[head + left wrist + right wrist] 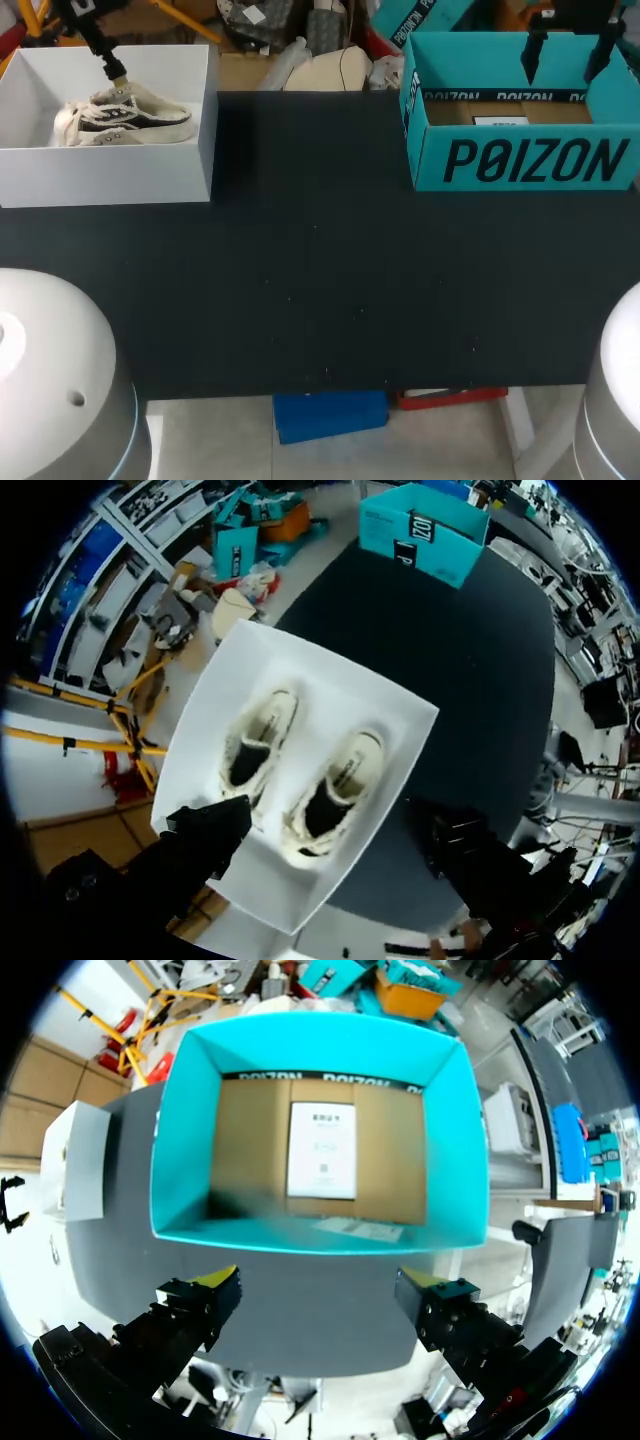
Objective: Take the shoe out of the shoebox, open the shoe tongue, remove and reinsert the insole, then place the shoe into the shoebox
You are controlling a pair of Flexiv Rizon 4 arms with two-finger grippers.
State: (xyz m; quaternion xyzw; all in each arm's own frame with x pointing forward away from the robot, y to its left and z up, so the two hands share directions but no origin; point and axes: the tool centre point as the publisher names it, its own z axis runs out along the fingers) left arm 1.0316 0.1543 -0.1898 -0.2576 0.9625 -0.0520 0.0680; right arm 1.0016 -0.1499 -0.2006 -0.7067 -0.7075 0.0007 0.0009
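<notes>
Shoes (128,118), a cream-and-black pair, lie side by side inside the white shoebox (190,160) at the table's (320,290) 10 o'clock, walled in all round. Over them hangs the left gripper (118,72), jaws wide, holding nothing. At 2 o'clock the right gripper (320,1285) hovers, jaws wide, above a teal box (170,1140) with a white label (322,1150) on its floor.

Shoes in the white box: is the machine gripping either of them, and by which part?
Nothing is held. The left tool hangs open above the shoes in the white box; the right tool is open over the teal box.
</notes>
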